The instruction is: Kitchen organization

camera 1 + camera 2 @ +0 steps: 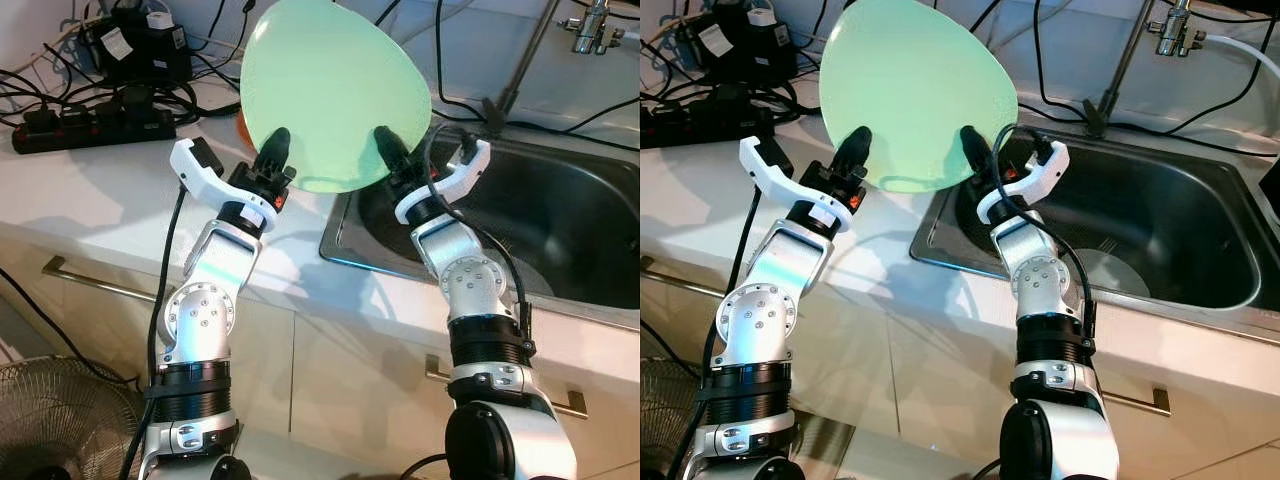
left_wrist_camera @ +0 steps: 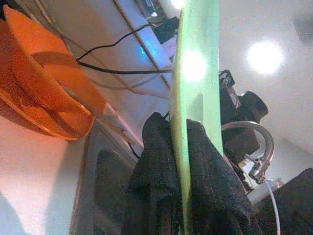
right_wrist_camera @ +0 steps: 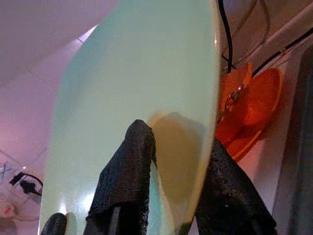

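Gripping the lower rim of a pale green plate (image 1: 335, 90), the left claw (image 1: 275, 150) and the right claw (image 1: 388, 148) each pinch its edge between their black fingers, holding it nearly flat, tilted a little up at the far side. The plate hangs above the near left corner of the steel sink (image 1: 560, 215), over the white table (image 1: 90, 190). Orange dishes (image 2: 44, 93) sit on the table just left of the sink, behind the plate. A black power strip (image 1: 95, 125) lies well left of the sink.
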Motion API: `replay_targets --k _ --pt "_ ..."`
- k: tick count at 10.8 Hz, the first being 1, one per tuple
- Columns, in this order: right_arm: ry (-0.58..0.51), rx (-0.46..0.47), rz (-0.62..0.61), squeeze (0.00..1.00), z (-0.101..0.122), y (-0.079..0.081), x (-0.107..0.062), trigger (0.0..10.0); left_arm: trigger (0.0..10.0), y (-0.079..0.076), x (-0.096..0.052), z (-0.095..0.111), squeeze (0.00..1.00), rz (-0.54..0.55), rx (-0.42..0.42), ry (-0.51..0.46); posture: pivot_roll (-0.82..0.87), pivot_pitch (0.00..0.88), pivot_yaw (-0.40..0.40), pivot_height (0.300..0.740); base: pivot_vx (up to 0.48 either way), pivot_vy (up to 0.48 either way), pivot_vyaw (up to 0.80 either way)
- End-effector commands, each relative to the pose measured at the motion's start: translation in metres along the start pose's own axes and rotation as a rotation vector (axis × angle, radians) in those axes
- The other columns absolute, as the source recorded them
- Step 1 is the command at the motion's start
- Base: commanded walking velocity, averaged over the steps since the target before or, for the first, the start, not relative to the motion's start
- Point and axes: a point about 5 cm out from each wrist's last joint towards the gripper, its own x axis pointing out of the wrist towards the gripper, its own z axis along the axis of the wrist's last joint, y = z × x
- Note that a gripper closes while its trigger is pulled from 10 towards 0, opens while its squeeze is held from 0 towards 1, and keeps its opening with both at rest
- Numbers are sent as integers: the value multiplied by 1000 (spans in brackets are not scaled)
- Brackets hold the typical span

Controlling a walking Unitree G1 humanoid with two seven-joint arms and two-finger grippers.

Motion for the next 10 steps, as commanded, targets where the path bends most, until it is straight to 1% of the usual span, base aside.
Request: replay_targets --k 1,3,4,5,7,8,10 --pt "-11 13 17 0 1 3 -2 0 10000 -4 3 -4 0 -11 23 25 243 40 -33 740 0 0 0" --pt "-14 22 19 0 2 3 -2 0 10000 -1 3 -4 0 10 47 25 243 39 -32 740 0 0 0" --pt "-13 25 19 0 1 3 -2 0 10000 -2 4 -6 1000 13 85 40 244 39 -32 740 0 0 0" --pt "-15 28 18 0 2 3 -2 0 10000 -2 4 -8 1000 0 81 51 243 38 -31 740 0 0 0" --pt "-30 27 9 0 5 2 -1 0 10000 0 3 -10 1000 16 97 68 244 39 -31 740 0 0 0" --pt "-62 33 -11 0 8 0 -1 0 10000 2 3 -10 1000 27 113 69 244 40 -31 740 0 0 0" --pt "-206 98 -73 0 30 -7 -2 0 10000 1 1 -13 1000 15 121 83 244 37 -31 740 0 0 0"
